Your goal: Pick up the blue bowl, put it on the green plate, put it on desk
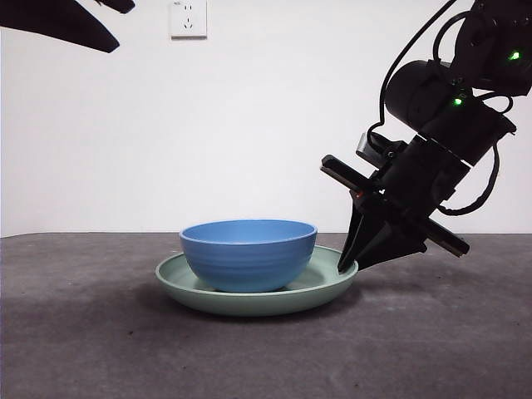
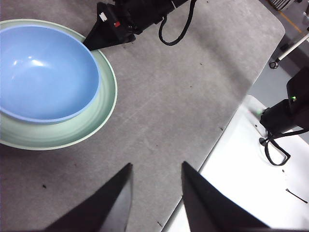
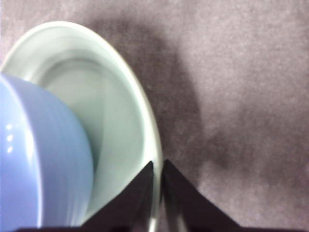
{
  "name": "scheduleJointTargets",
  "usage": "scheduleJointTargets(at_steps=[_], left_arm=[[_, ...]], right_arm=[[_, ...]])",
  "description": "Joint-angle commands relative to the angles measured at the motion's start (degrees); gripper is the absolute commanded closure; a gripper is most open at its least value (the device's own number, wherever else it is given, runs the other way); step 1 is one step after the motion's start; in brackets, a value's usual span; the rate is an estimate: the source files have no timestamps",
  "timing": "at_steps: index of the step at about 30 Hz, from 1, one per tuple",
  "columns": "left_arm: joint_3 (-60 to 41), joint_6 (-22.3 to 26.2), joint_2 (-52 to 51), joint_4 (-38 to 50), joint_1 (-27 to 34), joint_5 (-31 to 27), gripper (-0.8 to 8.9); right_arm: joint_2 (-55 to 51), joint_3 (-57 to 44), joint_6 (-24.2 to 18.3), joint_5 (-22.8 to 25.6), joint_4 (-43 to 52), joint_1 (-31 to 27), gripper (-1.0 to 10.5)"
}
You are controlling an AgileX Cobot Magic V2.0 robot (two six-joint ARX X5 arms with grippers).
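The blue bowl [image 1: 249, 253] sits upright in the green plate [image 1: 249, 301], which rests on the desk [image 1: 432, 349]. My right gripper [image 1: 349, 264] reaches down from the upper right, its jaws closed on the plate's right rim. In the right wrist view the gripper [image 3: 157, 174] pinches the plate's rim [image 3: 145, 121], with the bowl [image 3: 38, 164] just beside it. My left gripper [image 2: 154, 193] is open and empty, held high over bare desk away from the bowl [image 2: 43, 72] and plate [image 2: 72, 133]. It shows only as a dark tip [image 1: 66, 25] at the top left of the front view.
A wall socket [image 1: 188, 18] is on the white wall behind. In the left wrist view the desk's edge borders a white surface [image 2: 241, 174] holding a black device with cables [image 2: 287, 113].
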Motion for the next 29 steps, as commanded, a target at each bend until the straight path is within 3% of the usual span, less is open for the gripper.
scheduleJointTargets(at_steps=[1, 13, 18, 29], left_arm=[[0.37, 0.39, 0.26, 0.35, -0.33, 0.35, 6.5], [0.37, 0.42, 0.26, 0.33, -0.33, 0.35, 6.5], [0.37, 0.42, 0.26, 0.35, -0.33, 0.33, 6.5], [0.37, 0.44, 0.26, 0.42, -0.33, 0.31, 6.5]], right_arm=[[1.03, 1.27, -0.26, -0.09, 0.31, 0.37, 8.3], [-3.28, 1.27, -1.05, 1.9, -2.23, 0.24, 7.5], [-10.73, 1.27, -4.96, 4.35, -6.71, 0.22, 7.5], [-33.53, 1.27, -16.44, 4.15, -22.62, 1.42, 7.5]])
